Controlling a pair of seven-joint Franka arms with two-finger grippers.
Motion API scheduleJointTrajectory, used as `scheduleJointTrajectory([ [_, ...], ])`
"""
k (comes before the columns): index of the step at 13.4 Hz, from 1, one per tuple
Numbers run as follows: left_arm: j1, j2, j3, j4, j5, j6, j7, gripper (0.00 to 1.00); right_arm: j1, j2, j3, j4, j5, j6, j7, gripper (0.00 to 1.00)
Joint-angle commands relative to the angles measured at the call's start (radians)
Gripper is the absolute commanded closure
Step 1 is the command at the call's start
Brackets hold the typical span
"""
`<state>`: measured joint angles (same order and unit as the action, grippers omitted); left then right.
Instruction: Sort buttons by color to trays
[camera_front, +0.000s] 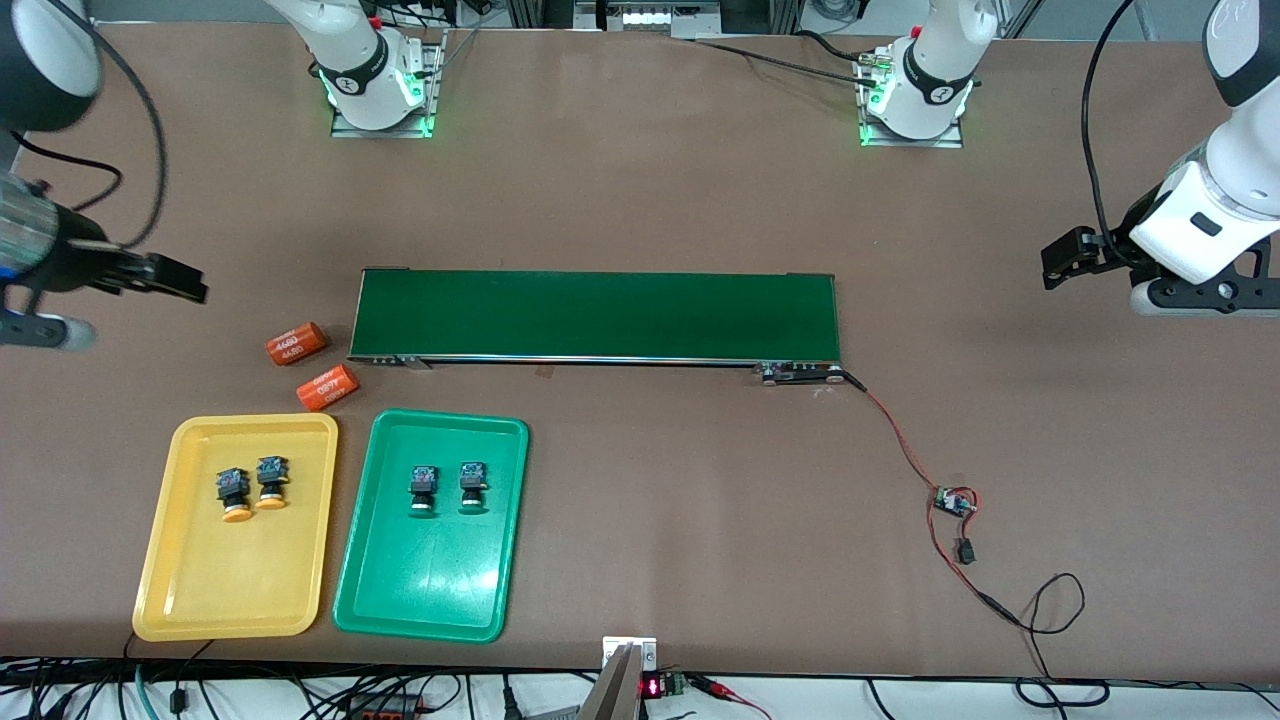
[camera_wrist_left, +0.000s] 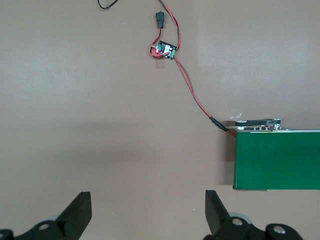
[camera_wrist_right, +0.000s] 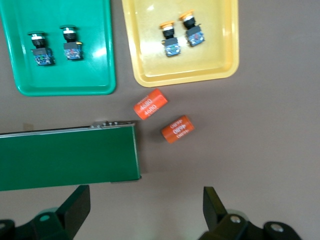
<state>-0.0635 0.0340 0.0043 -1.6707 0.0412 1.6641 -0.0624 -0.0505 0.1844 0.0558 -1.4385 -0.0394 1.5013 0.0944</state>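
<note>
I find both yellow buttons (camera_front: 248, 490) in the yellow tray (camera_front: 180, 590) and both green buttons (camera_front: 448, 487) in the green tray (camera_front: 400, 600), left claw (camera_wrist_left: 147, 210) and right claw (camera_wrist_right: 145, 207) open, empty, over bare worktop (camera_front: 700, 520), the left waiting, the right moving; only risk: needless regrasp scattering sorted buttons.

The yellow tray (camera_front: 160, 590) and the green tray (camera_front: 372, 590) lie flat side by side on the table, the yellow one closer to the right arm's end. Two buttons with yellow-orange caps (camera_front: 252, 488) lie on their sides close together in the yellow tray, caps pointing toward the front camera. Two buttons with green caps (camera_front: 447, 487) lie the same way, a little apart, in the green tray.
</note>
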Motion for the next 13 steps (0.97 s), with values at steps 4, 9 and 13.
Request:
scheduleJointTrajectory([
  [4, 0.001, -0.013, 0.0, 0.002, 0.019, -0.011, 0.012, 0.0, -0.052, -0.032, -0.005, -0.053, 0.012, -0.006, -0.113, 0.0],
  [9, 0.001, -0.011, 0.0, 0.0, 0.019, -0.012, 0.013, 0.0, -0.055, -0.033, -0.007, -0.048, 0.012, -0.058, -0.108, 0.0],
  [13, 0.001, -0.013, 0.0, 0.002, 0.019, -0.014, 0.013, 0.0, -0.051, -0.033, -0.005, -0.046, 0.013, -0.078, -0.066, 0.0],
])
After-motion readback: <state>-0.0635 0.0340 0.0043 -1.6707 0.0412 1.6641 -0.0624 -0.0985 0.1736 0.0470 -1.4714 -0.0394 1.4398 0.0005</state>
